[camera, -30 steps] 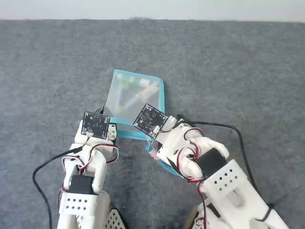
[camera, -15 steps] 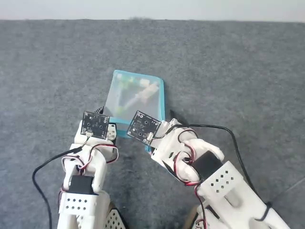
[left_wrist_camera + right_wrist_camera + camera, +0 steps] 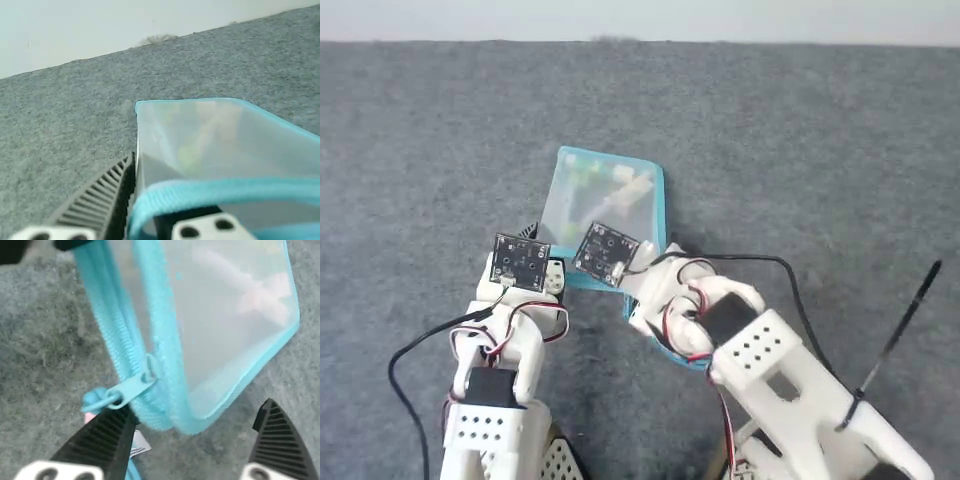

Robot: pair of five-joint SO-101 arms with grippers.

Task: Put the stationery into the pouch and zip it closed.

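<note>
Pouch [image 3: 605, 205], translucent with blue trim, is held tilted, its zip end up off the grey felt worktop [image 3: 800, 140], in front of both arms. The stationery [image 3: 620, 188] is inside, seen through the clear face as green and white-pink shapes; exact items can't be told.

Left gripper [image 3: 142, 210] is clamped on the pouch's near corner at the blue zip band [image 3: 210, 192]. One black ribbed finger [image 3: 105, 200] sits against the outside and the band runs down between the jaws.

Right gripper [image 3: 197, 412] has its jaws wide apart and holds nothing. It hangs over the zip edge, with one finger [image 3: 107, 435] just beside the zip pull [image 3: 127, 390]; whether they touch can't be told. The pull sits near the rounded corner of the pouch.

Compared with the earlier frames:
- The right arm [image 3: 720, 325] has swung along the zip edge toward the left arm [image 3: 510, 320], so its wrist board is now close to the left arm's.
- The left arm has not shifted.
- The pouch has not shifted.
- A thin black cable [image 3: 905, 320] has come into sight over the right arm's base.
</note>
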